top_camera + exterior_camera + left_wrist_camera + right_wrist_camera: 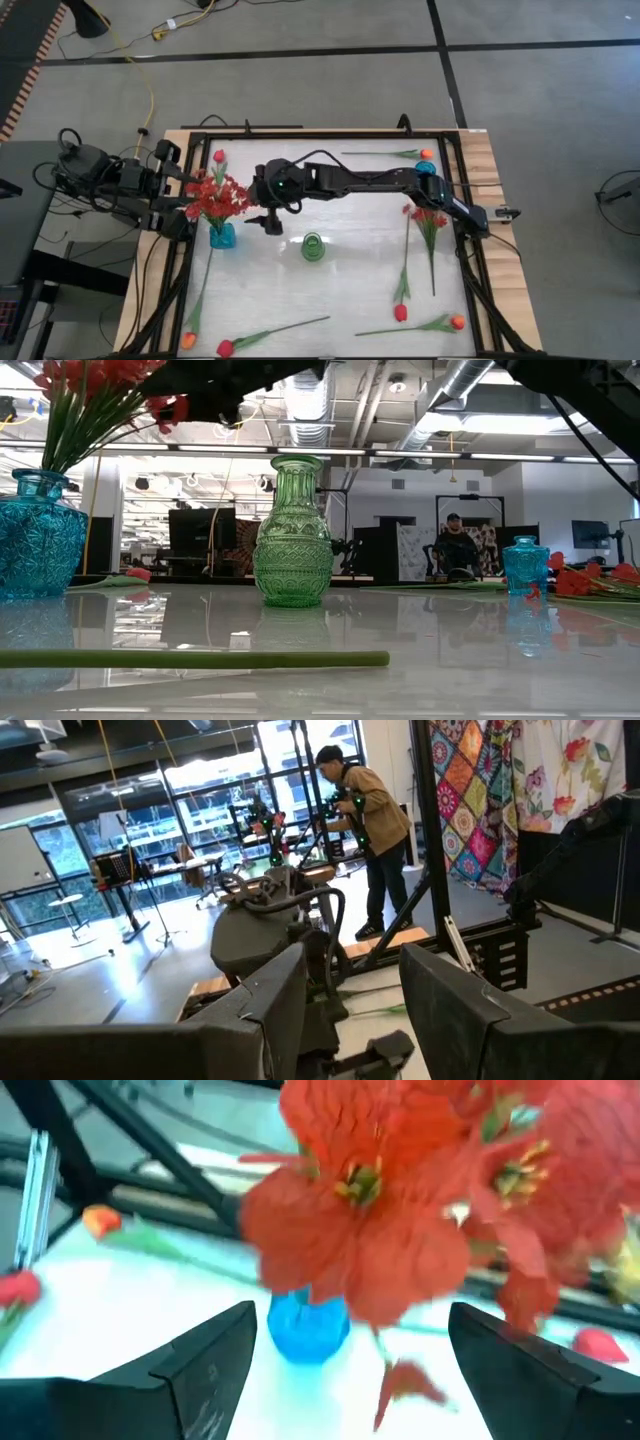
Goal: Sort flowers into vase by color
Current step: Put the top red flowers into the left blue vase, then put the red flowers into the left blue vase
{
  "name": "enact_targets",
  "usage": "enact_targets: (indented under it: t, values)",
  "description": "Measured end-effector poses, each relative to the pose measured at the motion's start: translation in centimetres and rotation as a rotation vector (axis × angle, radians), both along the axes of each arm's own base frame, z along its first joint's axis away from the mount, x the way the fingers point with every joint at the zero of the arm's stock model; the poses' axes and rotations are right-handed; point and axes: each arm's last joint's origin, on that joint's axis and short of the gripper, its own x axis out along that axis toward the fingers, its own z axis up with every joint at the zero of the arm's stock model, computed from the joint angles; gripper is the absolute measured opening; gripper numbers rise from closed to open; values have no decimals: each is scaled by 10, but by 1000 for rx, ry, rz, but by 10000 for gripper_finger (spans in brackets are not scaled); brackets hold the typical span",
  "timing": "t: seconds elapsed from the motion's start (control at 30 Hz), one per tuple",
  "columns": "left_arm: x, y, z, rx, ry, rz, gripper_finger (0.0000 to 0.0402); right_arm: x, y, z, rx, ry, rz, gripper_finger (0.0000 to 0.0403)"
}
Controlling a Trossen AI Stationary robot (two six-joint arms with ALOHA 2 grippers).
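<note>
The right gripper [262, 216], jaws spread wide and empty, hangs beside the bushy red fabric spray [217, 197] standing in the blue glass vase [222, 236] at the table's left. The spray looks light and floppy, best pinched low on its thin stem. The left gripper's [350, 1010] jaws stand apart, empty.

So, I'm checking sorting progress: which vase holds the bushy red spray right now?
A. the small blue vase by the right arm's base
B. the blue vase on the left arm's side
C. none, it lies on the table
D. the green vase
B: the red spray stands in the blue vase; the green vase is empty.

light: bright overhead | glare: glossy table [480, 630] | blur: red blooms [400, 1200]
</note>
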Motion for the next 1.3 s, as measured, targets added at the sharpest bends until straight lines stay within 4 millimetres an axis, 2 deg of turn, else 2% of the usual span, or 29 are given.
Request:
enact_targets:
  t: [0.3,0.43,0.67,0.8,1.0,1.3]
  values:
    - [0,0,-2,7,17,0,151,-21,-14,16,-42,169,1,354]
    - [0,0,-4,14,38,0,151,-34,-26,33,-40,179,-35,354]
    - [0,0,-5,19,52,0,151,-65,-45,61,-33,238,-105,354]
    - [3,-1,-6,30,57,9,151,-90,-50,71,-5,346,-132,354]
    - [18,-3,-15,60,103,135,151,-123,-56,72,37,574,-163,353]
    - [33,-8,-22,90,160,155,151,-171,-87,73,157,740,-363,324]
